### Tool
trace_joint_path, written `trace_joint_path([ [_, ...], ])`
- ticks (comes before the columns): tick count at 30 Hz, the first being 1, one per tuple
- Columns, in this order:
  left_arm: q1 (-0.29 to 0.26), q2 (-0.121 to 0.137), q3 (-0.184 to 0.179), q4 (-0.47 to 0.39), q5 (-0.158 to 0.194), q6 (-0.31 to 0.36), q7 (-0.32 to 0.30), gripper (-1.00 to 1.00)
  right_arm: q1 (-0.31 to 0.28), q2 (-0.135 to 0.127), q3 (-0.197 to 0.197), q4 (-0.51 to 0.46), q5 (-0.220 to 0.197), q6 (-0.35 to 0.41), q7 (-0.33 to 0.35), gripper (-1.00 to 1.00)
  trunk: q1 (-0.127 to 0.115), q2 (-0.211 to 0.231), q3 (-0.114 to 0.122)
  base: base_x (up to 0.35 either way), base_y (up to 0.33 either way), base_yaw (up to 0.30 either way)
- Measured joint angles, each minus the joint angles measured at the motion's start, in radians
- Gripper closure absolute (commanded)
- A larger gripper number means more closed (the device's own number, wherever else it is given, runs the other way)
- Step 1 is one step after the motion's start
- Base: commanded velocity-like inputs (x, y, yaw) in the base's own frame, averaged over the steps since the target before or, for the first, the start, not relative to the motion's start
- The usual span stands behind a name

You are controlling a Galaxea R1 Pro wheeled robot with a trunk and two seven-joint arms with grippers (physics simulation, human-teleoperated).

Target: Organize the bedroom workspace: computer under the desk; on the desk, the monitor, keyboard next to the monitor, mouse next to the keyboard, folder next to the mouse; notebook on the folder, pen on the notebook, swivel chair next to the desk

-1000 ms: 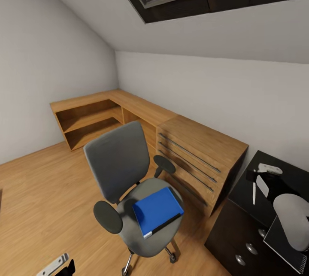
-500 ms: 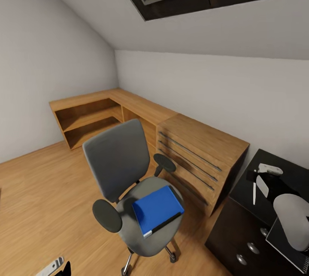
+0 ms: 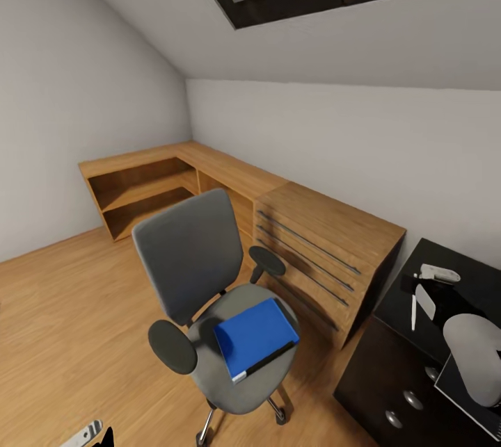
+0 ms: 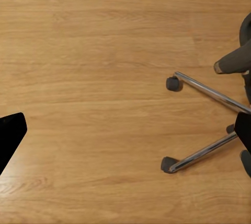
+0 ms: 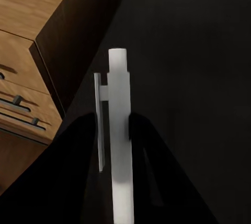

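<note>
Camera view has crept slightly downward while nothing moved: your right gripper [image 5: 117, 145] jaws pinch the pen [image 5: 118, 130] over the black counter [image 3: 473, 280], left jaws spread, folder [image 3: 255, 338] waiting on the swivel chair [image 3: 202, 273].

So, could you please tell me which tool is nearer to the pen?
Right. The right tool sits at the pen, one finger either side, over the black desk. The left tool hangs over the wooden floor by the swivel chair base.
</note>
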Motion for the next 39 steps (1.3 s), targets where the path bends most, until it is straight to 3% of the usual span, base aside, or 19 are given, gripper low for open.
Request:
trace_joint_path([
  [7, 0.000, 0.000, 0.000, 0.000, 0.001, 0.001, 0.000, -1.00, 0.000, 0.000, 0.001, 0.016, 0.001, -0.008, -0.001, 1.00, 0.027, -0.049, -0.022, 0.000, 0.000, 0.000],
  [15, 0.000, 0.000, 0.000, 0.000, 0.001, 0.004, 0.000, -1.00, 0.000, 0.000, 0.002, 0.017, 0.001, -0.009, -0.001, 1.00, 0.027, -0.049, -0.022, 0.000, 0.000, 0.000],
  [16, 0.000, 0.000, 0.000, 0.000, 0.001, 0.004, 0.000, -1.00, 0.000, 0.000, 0.002, 0.017, 0.001, -0.009, -0.001, -1.00, 0.027, -0.049, -0.022, 0.000, 0.000, 0.000],
  [35, 0.000, 0.000, 0.000, 0.004, 0.001, 0.005, 0.000, -1.00, 0.000, 0.000, 0.003, -0.008, -0.002, -0.009, 0.004, -1.00, 0.027, -0.049, -0.022, 0.000, 0.000, 0.000],
  [39, 0.000, -0.002, -0.002, 0.015, 0.001, 0.005, 0.001, -1.00, 0.003, 0.006, 0.000, -0.152, -0.008, 0.051, 0.011, -1.00, 0.027, -0.049, -0.022, 0.000, 0.000, 0.000],
])
